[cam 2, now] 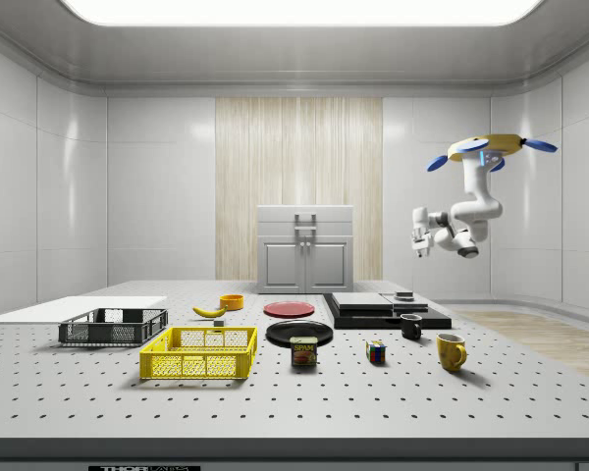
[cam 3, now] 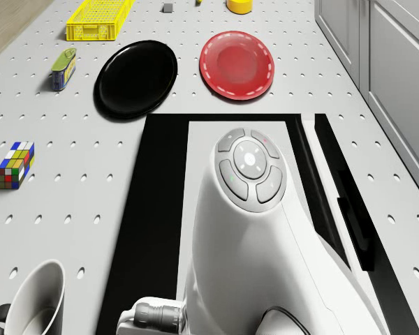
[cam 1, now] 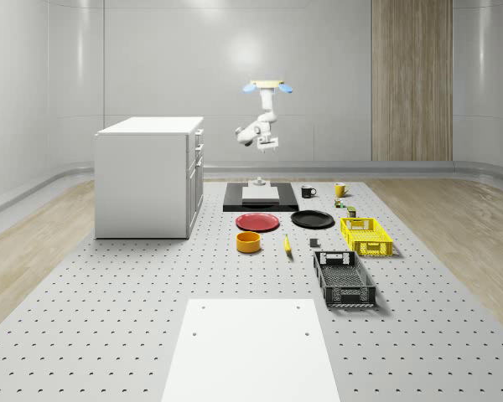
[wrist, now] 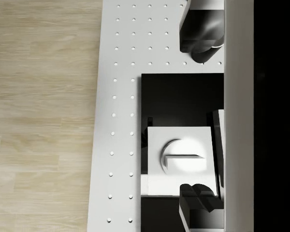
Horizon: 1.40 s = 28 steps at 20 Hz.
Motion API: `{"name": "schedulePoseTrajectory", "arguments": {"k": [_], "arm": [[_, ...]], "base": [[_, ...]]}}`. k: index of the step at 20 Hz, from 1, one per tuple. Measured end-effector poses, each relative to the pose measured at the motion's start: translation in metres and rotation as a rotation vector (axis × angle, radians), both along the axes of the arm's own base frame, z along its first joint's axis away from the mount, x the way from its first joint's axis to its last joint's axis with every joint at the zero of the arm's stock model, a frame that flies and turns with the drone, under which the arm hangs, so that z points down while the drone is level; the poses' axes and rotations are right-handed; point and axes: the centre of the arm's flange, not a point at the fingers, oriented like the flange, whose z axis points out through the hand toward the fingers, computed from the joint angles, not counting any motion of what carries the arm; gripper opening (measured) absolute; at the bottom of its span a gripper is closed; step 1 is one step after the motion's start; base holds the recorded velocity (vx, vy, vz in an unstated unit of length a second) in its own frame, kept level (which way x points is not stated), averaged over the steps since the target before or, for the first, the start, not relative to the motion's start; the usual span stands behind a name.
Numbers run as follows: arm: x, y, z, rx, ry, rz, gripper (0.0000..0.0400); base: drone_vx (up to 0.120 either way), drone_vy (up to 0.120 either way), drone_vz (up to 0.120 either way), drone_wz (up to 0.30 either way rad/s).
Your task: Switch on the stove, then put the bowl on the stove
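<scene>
The stove (cam 1: 261, 198) is a black slab with a pale plate on top, at the far middle of the table. Its white knob (wrist: 181, 157) sits on a square block at the stove's far end, also seen as knob (cam 1: 257, 180). The drone (cam 1: 265, 85) hovers high over that end. My gripper (cam 1: 269, 146) hangs well above the knob, and in the wrist view the gripper (wrist: 201, 121) is open, with one fingertip (wrist: 202, 52) on each side of the knob. The yellow-orange bowl (cam 1: 249, 242) stands on the table in front of the stove, apart from the arm.
A red plate (cam 1: 257, 222) and a black plate (cam 1: 312, 219) lie between stove and bowl. A white cabinet (cam 1: 147, 176) stands at the whole-scene view's left. At the right are a yellow basket (cam 1: 366, 235), a black basket (cam 1: 344, 278) and two mugs (cam 1: 308, 192).
</scene>
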Motion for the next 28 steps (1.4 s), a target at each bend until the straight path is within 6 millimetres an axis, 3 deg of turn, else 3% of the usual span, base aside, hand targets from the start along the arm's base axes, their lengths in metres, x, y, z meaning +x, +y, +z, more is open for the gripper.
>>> {"name": "schedulePoseTrajectory", "arguments": {"k": [4, 10, 18, 24, 28], "arm": [[0.0000, -0.0057, -0.0007, -0.058, 0.002, -0.001, 0.0400], [-0.0001, -0.0093, -0.0010, -0.095, 0.003, -0.002, 0.0400], [-0.0001, -0.0107, -0.0011, -0.109, 0.004, -0.002, 0.0400], [-0.0001, -0.0110, -0.0011, -0.112, 0.004, -0.002, 0.0400], [-0.0001, -0.0110, 0.0013, -0.113, 0.004, -0.002, 0.0400]], "base": [[0.120, -0.010, -0.120, 0.000], [0.120, -0.120, -0.120, 0.000], [0.000, -0.030, -0.120, 0.000], [0.093, -0.033, -0.120, 0.000], [0.000, -0.020, -0.020, 0.000]]}}
